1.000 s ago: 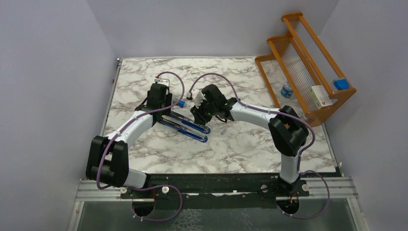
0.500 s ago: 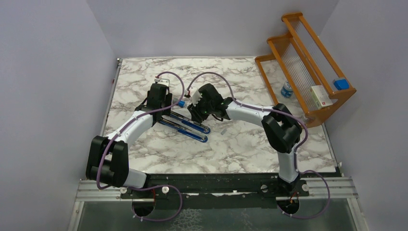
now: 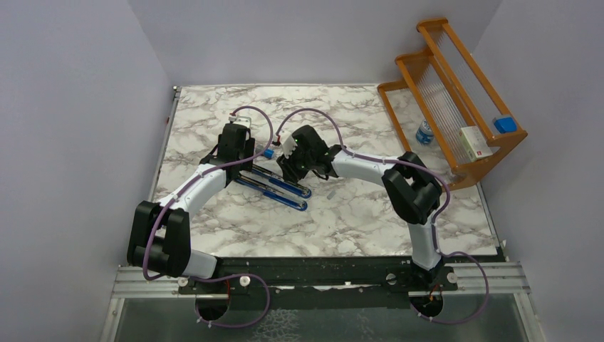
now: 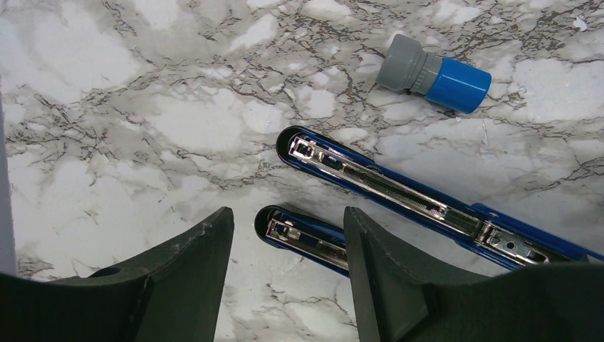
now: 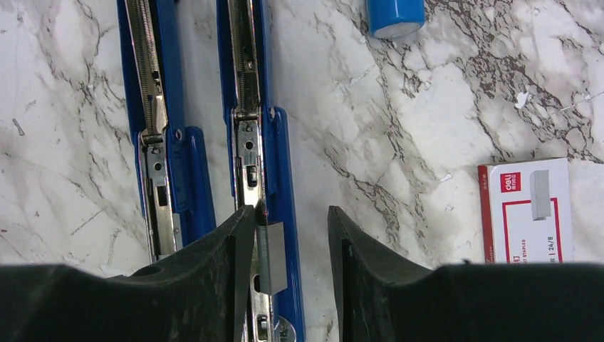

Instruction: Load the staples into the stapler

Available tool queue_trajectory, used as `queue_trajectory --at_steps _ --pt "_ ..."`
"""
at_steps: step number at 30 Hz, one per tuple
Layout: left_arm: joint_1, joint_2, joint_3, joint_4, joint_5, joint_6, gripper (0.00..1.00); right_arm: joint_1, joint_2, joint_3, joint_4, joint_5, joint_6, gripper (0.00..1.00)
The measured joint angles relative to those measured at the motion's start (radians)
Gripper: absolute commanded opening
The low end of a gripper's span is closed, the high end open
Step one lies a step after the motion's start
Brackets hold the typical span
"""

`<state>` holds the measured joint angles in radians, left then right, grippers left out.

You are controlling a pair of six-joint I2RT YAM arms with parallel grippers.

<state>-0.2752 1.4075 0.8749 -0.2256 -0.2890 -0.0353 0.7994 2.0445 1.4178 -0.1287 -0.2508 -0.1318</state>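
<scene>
While both of my arms reach out over the marble table (image 3: 214,107), two blue staplers lie near its middle, each folded out flat, side by side with their metal rails facing up. My left claw (image 4: 288,217) hangs low over the tip of one stapler. Its jaws stand well apart, and the rounded end of that stapler sits between them, close against one finger (image 4: 399,285), with bare marble showing before the other, so I have hold of nothing there. My right claw (image 5: 290,211) is over the other end of the staplers, jaws roughly halfway apart, above the one that lies nearer the staple box (image 5: 527,210). A short grey strip of staples (image 5: 271,256) sits between these jaws, lying along the inner face of the finger on the view's left side (image 5: 206,285) and directly over that stapler's rail. A clear gap separates it from the opposite finger, so it is not pinched from both sides, and I cannot tell whether it rests on the rail or clings to the finger. The staple box, flat and white with a red label, lies on the marble just beside this claw, on the side away from the staplers. A blue-capped cylinder (image 4: 434,73) lies on its side near the staplers' tips, not touching them. At the table's far right stands a wooden rack (image 3: 456,107) with a white carton (image 3: 476,142) on it.
</scene>
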Motion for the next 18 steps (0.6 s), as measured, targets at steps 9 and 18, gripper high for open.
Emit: queue_trajectory --at_steps 9,18 --pt "0.0 0.0 0.0 0.0 0.0 0.0 0.61 0.0 -0.005 -0.018 0.0 0.011 0.0 0.42" --pt "0.0 0.0 0.0 0.0 0.0 0.0 0.61 0.0 -0.039 -0.055 -0.01 0.029 0.0 0.41"
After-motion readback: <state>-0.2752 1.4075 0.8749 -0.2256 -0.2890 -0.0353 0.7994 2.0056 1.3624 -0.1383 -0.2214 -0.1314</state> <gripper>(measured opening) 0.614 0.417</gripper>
